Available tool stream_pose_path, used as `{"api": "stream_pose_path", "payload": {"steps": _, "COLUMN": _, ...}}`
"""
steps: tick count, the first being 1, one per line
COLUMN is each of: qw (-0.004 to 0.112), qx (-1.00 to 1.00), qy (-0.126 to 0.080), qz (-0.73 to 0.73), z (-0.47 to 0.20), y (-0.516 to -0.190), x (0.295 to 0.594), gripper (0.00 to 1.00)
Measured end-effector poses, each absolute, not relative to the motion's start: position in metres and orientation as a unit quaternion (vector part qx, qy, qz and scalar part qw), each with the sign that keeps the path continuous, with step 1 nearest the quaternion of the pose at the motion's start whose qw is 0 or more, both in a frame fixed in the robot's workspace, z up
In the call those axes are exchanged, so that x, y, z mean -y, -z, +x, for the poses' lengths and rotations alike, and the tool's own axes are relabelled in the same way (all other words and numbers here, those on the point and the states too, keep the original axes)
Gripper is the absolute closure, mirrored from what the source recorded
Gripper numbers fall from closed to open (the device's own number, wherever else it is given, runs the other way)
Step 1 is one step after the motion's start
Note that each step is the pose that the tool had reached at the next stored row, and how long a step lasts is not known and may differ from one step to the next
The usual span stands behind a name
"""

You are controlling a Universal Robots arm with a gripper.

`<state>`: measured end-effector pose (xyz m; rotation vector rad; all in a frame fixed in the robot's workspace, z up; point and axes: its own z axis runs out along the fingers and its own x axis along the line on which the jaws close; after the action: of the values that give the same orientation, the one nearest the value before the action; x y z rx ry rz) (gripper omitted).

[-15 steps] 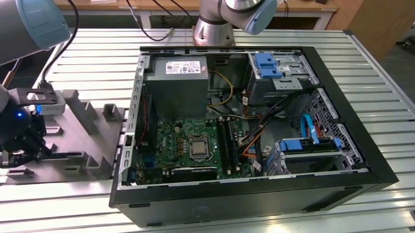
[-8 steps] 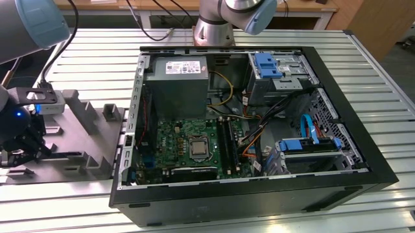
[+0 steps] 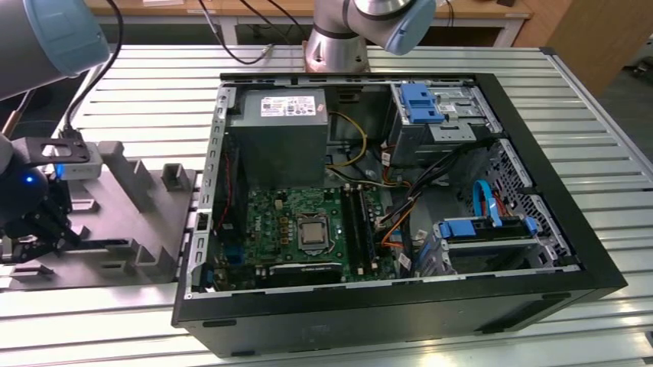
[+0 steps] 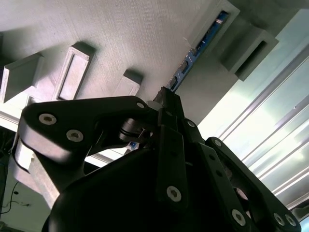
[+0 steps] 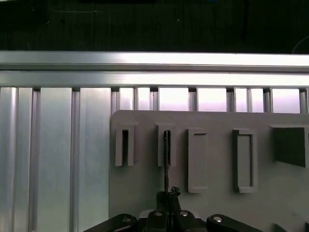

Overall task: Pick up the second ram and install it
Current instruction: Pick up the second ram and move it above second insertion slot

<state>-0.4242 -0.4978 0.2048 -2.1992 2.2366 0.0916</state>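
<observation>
The second ram (image 5: 166, 155) is a thin dark stick seen edge-on, standing in a slot of the grey holder block (image 5: 217, 203). In the second wrist view the ram (image 4: 199, 46) runs away from the fingertips along the holder (image 4: 120, 34). My gripper (image 5: 166, 195) is shut on the near end of the stick, the two black fingers pressed together around it. In the exterior view the gripper (image 3: 49, 233) sits low over the holder (image 3: 133, 191), at the exterior view's left of the open computer case. The motherboard's long memory slots (image 3: 355, 222) lie inside the case.
The open black case (image 3: 408, 306) holds a power supply (image 3: 277, 138), drive cages with blue tabs (image 3: 420, 103) and orange and blue cables (image 3: 479, 202). Raised grey posts (image 3: 122, 172) stand on the holder. A ribbed metal table (image 3: 153, 99) lies underneath. The arm's base (image 3: 337, 46) is behind the case.
</observation>
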Motion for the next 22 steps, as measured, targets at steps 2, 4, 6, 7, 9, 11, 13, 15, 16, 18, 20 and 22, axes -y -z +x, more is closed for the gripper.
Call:
{"api": "stream_pose_path", "payload": {"steps": 2, "qw": 0.002, "qx": -0.713, "qy": -0.029, "qz": -0.701, "z": -0.4242, "y": -0.2068, "x": 0.4977, "gripper": 0.88}}
{"api": "stream_pose_path", "payload": {"steps": 4, "qw": 0.002, "qx": -0.713, "qy": -0.029, "qz": -0.701, "z": -0.4241, "y": -0.2092, "x": 0.4977, "gripper": 0.88}}
{"api": "stream_pose_path", "payload": {"steps": 6, "qw": 0.002, "qx": -0.713, "qy": -0.029, "qz": -0.701, "z": -0.4241, "y": -0.21, "x": 0.4977, "gripper": 0.88}}
{"api": "stream_pose_path", "payload": {"steps": 7, "qw": 0.002, "qx": -0.713, "qy": -0.029, "qz": -0.701, "z": -0.4241, "y": -0.21, "x": 0.4977, "gripper": 0.88}}
{"api": "stream_pose_path", "payload": {"steps": 9, "qw": 0.002, "qx": -0.713, "qy": -0.029, "qz": -0.701, "z": -0.4241, "y": -0.21, "x": 0.4977, "gripper": 0.88}}
{"api": "stream_pose_path", "payload": {"steps": 11, "qw": 0.002, "qx": -0.713, "qy": -0.029, "qz": -0.701, "z": -0.4241, "y": -0.2102, "x": 0.4977, "gripper": 0.88}}
{"api": "stream_pose_path", "payload": {"steps": 13, "qw": 0.002, "qx": -0.713, "qy": -0.029, "qz": -0.701, "z": -0.424, "y": -0.2103, "x": 0.4977, "gripper": 0.88}}
{"api": "stream_pose_path", "payload": {"steps": 15, "qw": 0.002, "qx": -0.713, "qy": -0.029, "qz": -0.701, "z": -0.4236, "y": -0.2103, "x": 0.4977, "gripper": 0.88}}
{"api": "stream_pose_path", "payload": {"steps": 16, "qw": 0.002, "qx": -0.713, "qy": -0.029, "qz": -0.701, "z": -0.4234, "y": -0.2102, "x": 0.4977, "gripper": 0.88}}
{"api": "stream_pose_path", "payload": {"steps": 18, "qw": 0.002, "qx": -0.713, "qy": -0.029, "qz": -0.701, "z": -0.4233, "y": -0.2107, "x": 0.4977, "gripper": 0.88}}
{"api": "stream_pose_path", "payload": {"steps": 20, "qw": 0.002, "qx": -0.713, "qy": -0.029, "qz": -0.701, "z": -0.4233, "y": -0.2124, "x": 0.4977, "gripper": 0.88}}
{"api": "stream_pose_path", "payload": {"steps": 22, "qw": 0.002, "qx": -0.713, "qy": -0.029, "qz": -0.701, "z": -0.4233, "y": -0.2151, "x": 0.4977, "gripper": 0.88}}
